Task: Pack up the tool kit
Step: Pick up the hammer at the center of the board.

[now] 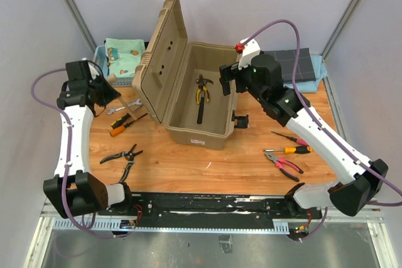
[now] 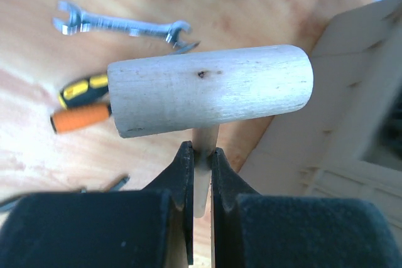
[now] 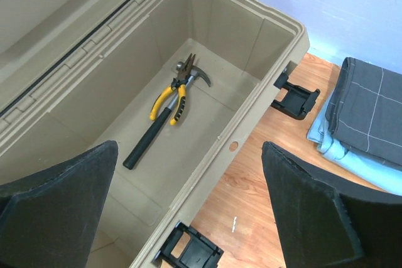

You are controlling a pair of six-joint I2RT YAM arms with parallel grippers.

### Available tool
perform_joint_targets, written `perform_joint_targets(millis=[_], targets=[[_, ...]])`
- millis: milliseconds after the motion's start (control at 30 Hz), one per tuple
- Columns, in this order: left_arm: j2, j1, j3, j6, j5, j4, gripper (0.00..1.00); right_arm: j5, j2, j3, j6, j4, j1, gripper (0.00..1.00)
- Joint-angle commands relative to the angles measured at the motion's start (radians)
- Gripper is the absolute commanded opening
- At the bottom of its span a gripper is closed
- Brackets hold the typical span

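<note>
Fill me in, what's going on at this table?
Two arms are packing an open tan toolbox. The left arm has its jaws shut on the handle of a wooden mallet, left of the box's raised lid. The right arm hangs over the box's right end, jaws wide open and empty. A black-handled hammer and yellow pliers lie inside. A wrench, black pliers, red pliers and screwdrivers lie out on the table.
</note>
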Motion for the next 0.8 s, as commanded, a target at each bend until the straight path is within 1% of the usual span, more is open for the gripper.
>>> perform_joint_targets(millis=[0,100,233,400,533,600,633,700,767], targets=[[-0.045,0.005,0.191,0.092,0.036,0.006,0.00,-0.070,-0.059,0.044,0.022,-0.049,0.010,0.98],[-0.010,0.005,0.355,0.103,0.046,-0.018,0.00,-0.115,-0.069,0.088,0.006,-0.062,0.010,0.98],[0.029,0.005,0.506,0.122,0.043,-0.011,0.00,-0.199,-0.050,0.170,0.000,-0.064,0.010,0.98],[0.072,0.005,0.666,0.168,0.010,0.050,0.00,-0.279,0.029,0.298,-0.036,-0.063,0.009,0.98],[0.154,0.005,0.871,0.200,0.006,0.057,0.00,-0.374,0.106,0.406,-0.073,-0.061,0.010,0.99],[0.195,0.006,0.977,0.200,0.075,0.064,0.00,-0.457,0.147,0.452,-0.102,-0.041,0.009,0.99],[0.213,0.005,1.019,0.188,0.146,0.081,0.00,-0.505,0.158,0.452,-0.127,-0.011,0.010,0.99],[0.217,0.006,1.062,0.146,0.242,0.147,0.00,-0.571,0.163,0.413,-0.166,0.084,0.012,0.99],[0.217,0.006,1.082,0.087,0.322,0.225,0.00,-0.604,0.175,0.413,-0.187,0.128,0.011,1.00]])
